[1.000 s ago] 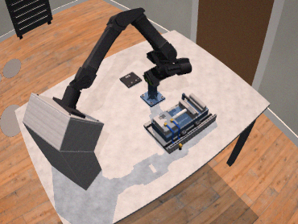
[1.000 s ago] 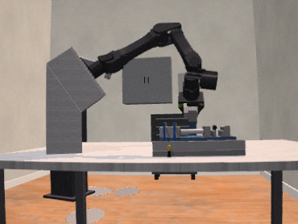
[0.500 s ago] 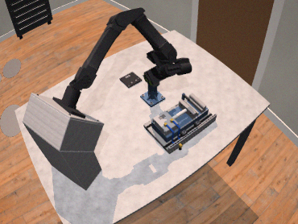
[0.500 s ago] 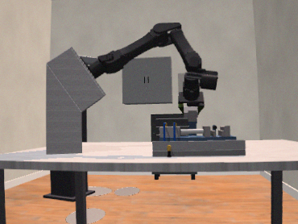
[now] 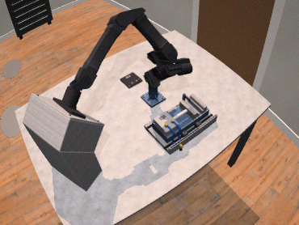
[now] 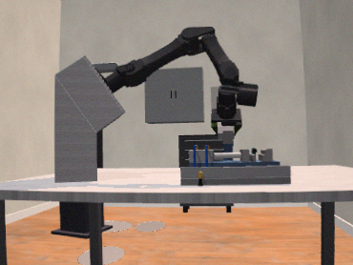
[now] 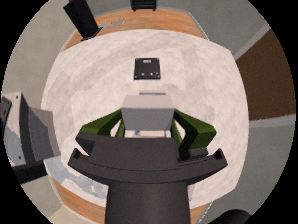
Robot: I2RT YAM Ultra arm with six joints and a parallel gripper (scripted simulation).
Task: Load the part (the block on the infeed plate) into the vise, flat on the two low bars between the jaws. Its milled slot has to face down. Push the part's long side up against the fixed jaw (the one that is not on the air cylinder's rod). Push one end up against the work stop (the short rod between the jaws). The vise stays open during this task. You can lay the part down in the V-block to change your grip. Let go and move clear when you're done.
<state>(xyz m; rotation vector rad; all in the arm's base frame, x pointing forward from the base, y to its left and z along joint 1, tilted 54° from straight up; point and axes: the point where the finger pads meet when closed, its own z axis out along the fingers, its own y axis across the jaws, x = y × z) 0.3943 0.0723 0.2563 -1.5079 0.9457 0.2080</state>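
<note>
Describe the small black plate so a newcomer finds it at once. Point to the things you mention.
On the pale table (image 5: 113,146) (image 6: 324,173) (image 7: 90,100), find the vise (image 5: 183,119) (image 6: 229,163), then the blue plate (image 5: 155,103) beside it. Past that lies a flat black plate (image 5: 131,80) (image 7: 147,68) with white marking near one edge. Unlike the blue one, nothing stands on it.

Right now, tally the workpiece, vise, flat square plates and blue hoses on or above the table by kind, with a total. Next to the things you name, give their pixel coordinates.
Grey block (image 6: 228,137) (image 7: 147,112): 1
Vise (image 5: 187,108) (image 6: 245,155): 1
Flat square plates: 2, black plate (image 5: 131,80) (image 7: 147,69) and blue plate (image 5: 154,103)
Blue hoses (image 5: 170,131) (image 6: 195,156): 2
Total: 6
</note>
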